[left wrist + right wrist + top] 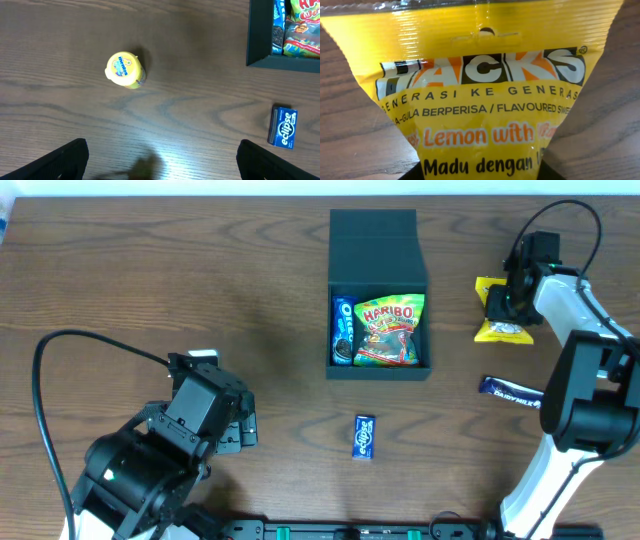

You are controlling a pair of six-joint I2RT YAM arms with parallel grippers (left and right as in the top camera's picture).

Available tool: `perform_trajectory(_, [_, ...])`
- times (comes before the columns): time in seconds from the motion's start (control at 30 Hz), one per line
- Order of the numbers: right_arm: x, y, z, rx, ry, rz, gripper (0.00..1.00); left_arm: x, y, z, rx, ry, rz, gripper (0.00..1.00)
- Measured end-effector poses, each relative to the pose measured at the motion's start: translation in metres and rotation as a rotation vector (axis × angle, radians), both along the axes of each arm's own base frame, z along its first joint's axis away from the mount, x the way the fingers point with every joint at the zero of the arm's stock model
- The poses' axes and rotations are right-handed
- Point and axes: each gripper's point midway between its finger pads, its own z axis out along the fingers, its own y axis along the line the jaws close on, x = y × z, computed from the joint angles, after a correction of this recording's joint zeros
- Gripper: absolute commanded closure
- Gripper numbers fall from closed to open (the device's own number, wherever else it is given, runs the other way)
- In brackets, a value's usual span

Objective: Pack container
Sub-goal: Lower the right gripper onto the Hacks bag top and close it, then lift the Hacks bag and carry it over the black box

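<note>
The container (378, 330) sits open at the middle of the bench (150, 280), toward the far side. Its flap lid lies back at the far end, and an Oreo packet (342, 330) and a Haribo bag (390, 330) are already inside. To its right, well apart, the right end effector (508, 298) is down on the yellow Hacks packet (480, 100). The wrist view shows its fingers (551, 172) pinching the bag so that the foil tapers between them. The left end effector (162, 152) hangs spread and empty at the near left, near a yellow Mentos tub (125, 70). The step in hand looks like lifting this packet for the container. To do it well, the pinch should be firm before rising, since slick foil may slide. The carry should clear the container's right wall, and the release should come low over the Haribo bag, so the packet settles flat and the lid can fold down. A Dairy Milk bar (510, 388) and an Eclipse pack (364, 437) wait on the bench.
</note>
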Motion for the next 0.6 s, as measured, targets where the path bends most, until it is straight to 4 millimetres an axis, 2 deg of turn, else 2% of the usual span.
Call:
perform_trajectory(0.17, [0.000, 0.000, 0.002, 0.000, 0.000, 0.000, 0.85, 0.000, 0.000, 0.000, 0.000, 0.000, 0.000, 0.05])
perform_trajectory(0.2, [-0.001, 0.000, 0.003, 0.000, 0.000, 0.000, 0.89, 0.000, 0.000, 0.000, 0.000, 0.000, 0.000, 0.05])
perform_trajectory(0.23, [-0.001, 0.000, 0.004, 0.000, 0.001, -0.001, 0.96, 0.000, 0.000, 0.000, 0.000, 0.000, 0.000, 0.05])
perform_trajectory(0.27, [-0.002, 0.000, 0.005, 0.001, 0.002, -0.003, 0.99, 0.000, 0.000, 0.000, 0.000, 0.000, 0.000, 0.05])
perform_trajectory(0.37, [-0.004, 0.001, 0.015, 0.005, -0.005, -0.015, 0.99, 0.000, 0.000, 0.000, 0.000, 0.000, 0.000, 0.05])
perform_trajectory(0.43, [-0.004, 0.001, 0.030, 0.004, -0.034, -0.025, 0.99, 0.000, 0.000, 0.000, 0.000, 0.000, 0.000, 0.05])
perform_trajectory(0.5, [-0.003, 0.001, 0.056, 0.002, -0.082, -0.033, 0.99, 0.000, 0.000, 0.000, 0.000, 0.000, 0.000, 0.05])
perform_trajectory(0.6, [-0.006, 0.002, 0.107, 0.004, -0.180, -0.059, 0.99, 0.000, 0.000, 0.000, 0.000, 0.000, 0.000, 0.05])
